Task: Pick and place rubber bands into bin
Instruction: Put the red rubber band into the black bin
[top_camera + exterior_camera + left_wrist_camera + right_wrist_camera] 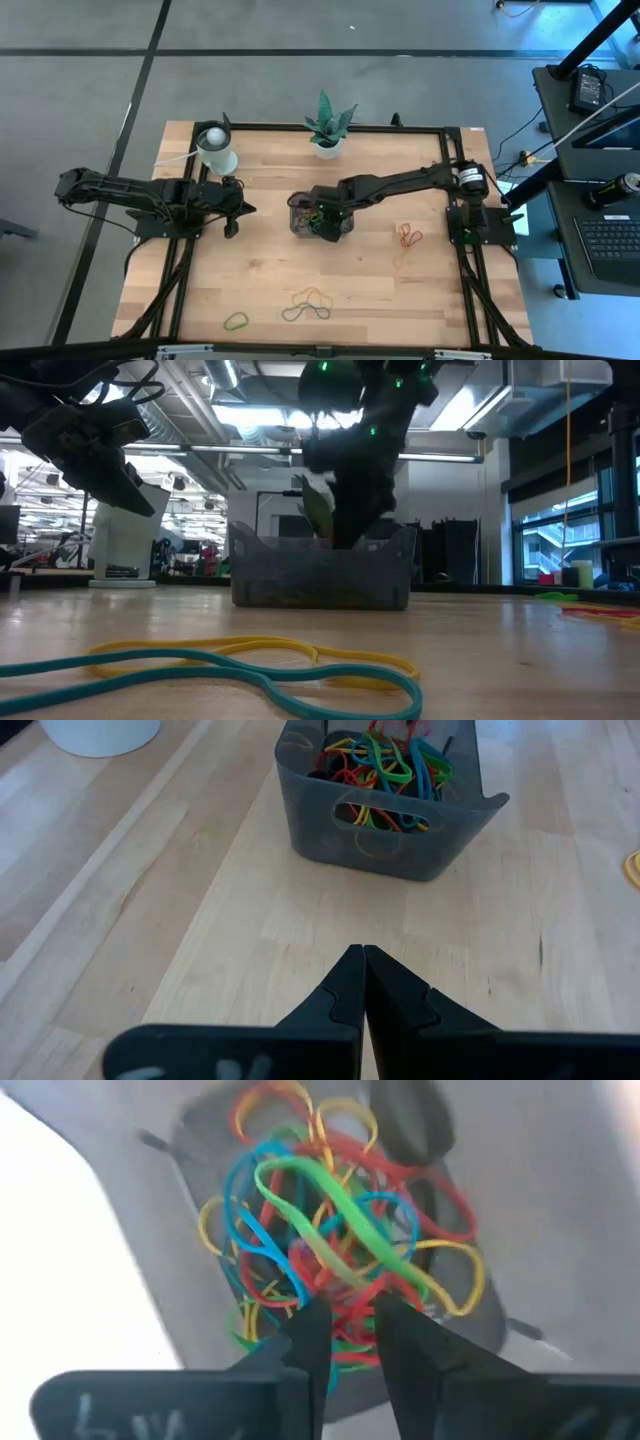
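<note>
Your right claw (345, 1320) sits down inside the bin (318, 222), fingers a little apart over the tangled heap of rubber bands (335, 1240). A green band lies across the top of that heap, right at the fingertips; you cannot tell from the wrist view whether it is pinched or already loose, so treat the claw as partly released rather than clenched. In the high view the right arm reaches from its base at the tabletop's right edge, stretched nearly flat toward the middle, with the wrist bent down into the bin. From table height, the dark wrist drops into the bin from above.

Your left claw (363, 975) is clenched, fingertips pressed together with nothing between them. It hovers above bare wood, pointed at the bin, which stands a little beyond it. The left arm lies folded low along the left side of the tabletop (400, 290).

The bin stands near the tabletop's middle, just in front of the potted plant (327, 128). A white cup (216, 148) stands toward the far left corner. More bands lie loose on the wood: an orange-red cluster (409, 236) to the right of the bin, and yellow and teal loops (310, 303) plus one green loop (236, 321) near the front edge.
</note>
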{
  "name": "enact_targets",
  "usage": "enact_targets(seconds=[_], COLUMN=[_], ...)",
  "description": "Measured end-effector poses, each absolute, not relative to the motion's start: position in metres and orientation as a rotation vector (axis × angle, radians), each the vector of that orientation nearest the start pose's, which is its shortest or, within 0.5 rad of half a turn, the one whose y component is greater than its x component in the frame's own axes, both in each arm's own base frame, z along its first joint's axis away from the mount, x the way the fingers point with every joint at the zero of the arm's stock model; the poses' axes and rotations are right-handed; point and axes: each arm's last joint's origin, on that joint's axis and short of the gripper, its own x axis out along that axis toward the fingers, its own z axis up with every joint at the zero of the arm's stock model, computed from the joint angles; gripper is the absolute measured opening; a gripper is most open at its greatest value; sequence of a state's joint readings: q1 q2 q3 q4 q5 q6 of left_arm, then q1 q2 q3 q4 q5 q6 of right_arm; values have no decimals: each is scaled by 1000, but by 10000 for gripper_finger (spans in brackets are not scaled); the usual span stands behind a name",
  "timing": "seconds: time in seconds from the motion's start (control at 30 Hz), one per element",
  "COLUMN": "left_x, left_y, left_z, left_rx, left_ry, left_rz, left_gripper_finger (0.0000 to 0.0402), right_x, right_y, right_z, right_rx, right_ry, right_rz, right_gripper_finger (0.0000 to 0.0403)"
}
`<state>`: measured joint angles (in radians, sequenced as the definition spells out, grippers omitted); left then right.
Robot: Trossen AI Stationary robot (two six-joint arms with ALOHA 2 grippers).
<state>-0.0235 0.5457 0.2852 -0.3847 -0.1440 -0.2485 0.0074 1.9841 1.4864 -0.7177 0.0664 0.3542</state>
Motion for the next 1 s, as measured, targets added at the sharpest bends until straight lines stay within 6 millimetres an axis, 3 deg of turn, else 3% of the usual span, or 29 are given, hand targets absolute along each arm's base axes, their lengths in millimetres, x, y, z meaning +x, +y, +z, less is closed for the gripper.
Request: enact_targets(seconds=[0.2, 0.5, 0.8, 1.0], left_x=[124, 124, 124, 124], left_y=[1, 1, 1, 1], left_z=[177, 177, 177, 177], left_rx=[-186, -186, -186, -186], left_ry=[625, 625, 625, 625], left_rz=[196, 196, 196, 196], left_gripper_finger=[2, 2, 2, 2], right_x=[393, 356, 275, 225], right_y=[1, -9, -31, -26], right_z=[224, 271, 278, 270], right_rx=[223, 173, 318, 497], right_ry=[1116, 1049, 973, 918], right_rz=[-237, -238, -471, -559], right_gripper_finger=[105, 108, 108, 108])
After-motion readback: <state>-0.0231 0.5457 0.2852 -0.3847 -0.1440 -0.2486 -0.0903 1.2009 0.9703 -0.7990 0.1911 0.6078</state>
